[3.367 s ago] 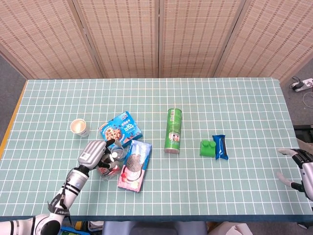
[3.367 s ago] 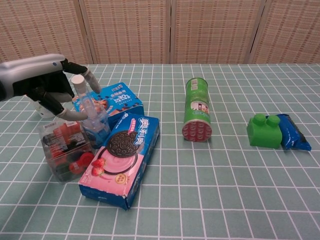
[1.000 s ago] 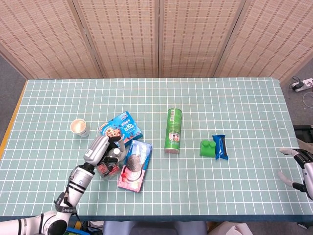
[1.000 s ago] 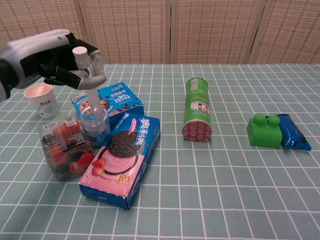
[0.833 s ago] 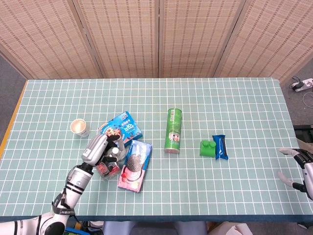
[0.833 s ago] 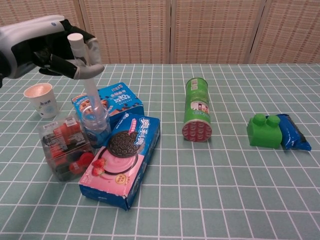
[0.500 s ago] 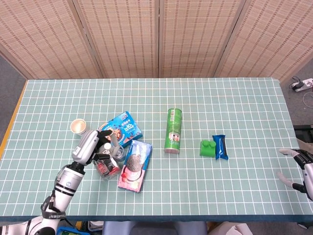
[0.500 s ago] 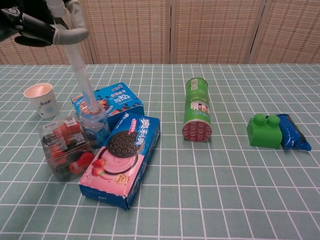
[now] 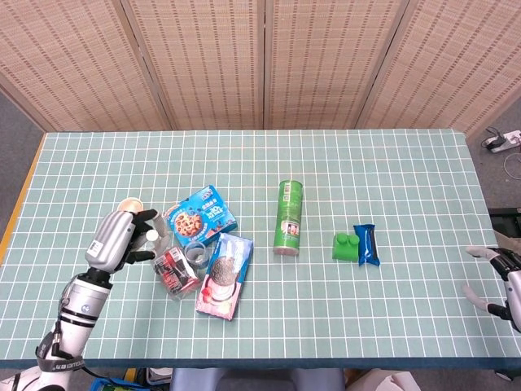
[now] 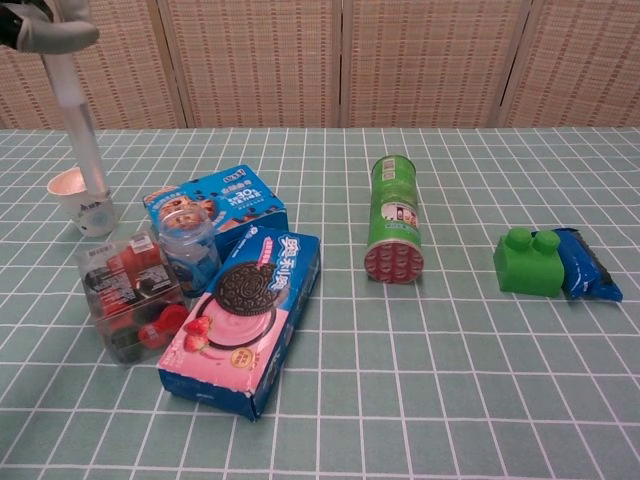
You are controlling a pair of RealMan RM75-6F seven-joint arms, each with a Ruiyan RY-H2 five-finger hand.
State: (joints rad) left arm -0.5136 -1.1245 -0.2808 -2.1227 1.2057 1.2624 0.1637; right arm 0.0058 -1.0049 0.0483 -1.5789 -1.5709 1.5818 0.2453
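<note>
The pump tube (image 10: 78, 125) hangs from the left hand (image 9: 114, 239), whose fingers (image 10: 45, 36) pinch its white cap at the top corner of the chest view; the long translucent stem points down in front of the paper cup (image 10: 83, 203), its lower end apart from the desk (image 10: 420, 380). I judge it light, thin and a little springy, so the stem can sway or bend if knocked. The cap is the sound place to hold it, since the smooth, possibly wet stem would slip between the fingers.

Going from near to far in the chest view: the pink cookie box (image 10: 246, 318) lies flat at the front, touching the clear snack tub (image 10: 127, 295) side and the open bottle (image 10: 189, 249), which stands upright just beside both. That bottle looks like thin clear plastic with no top on it, easy to tip. Behind it lies the blue cookie box (image 10: 218, 206), partly under the pink one's far corner.

Well apart toward the middle lies the green chip can (image 10: 394, 219), one end toward the camera. Further across sit the green block (image 10: 528, 262) and the blue wrapper (image 10: 588, 263), touching.

The right hand (image 9: 498, 279) hovers off the desk's edge in the head view, fingers spread and holding nothing.
</note>
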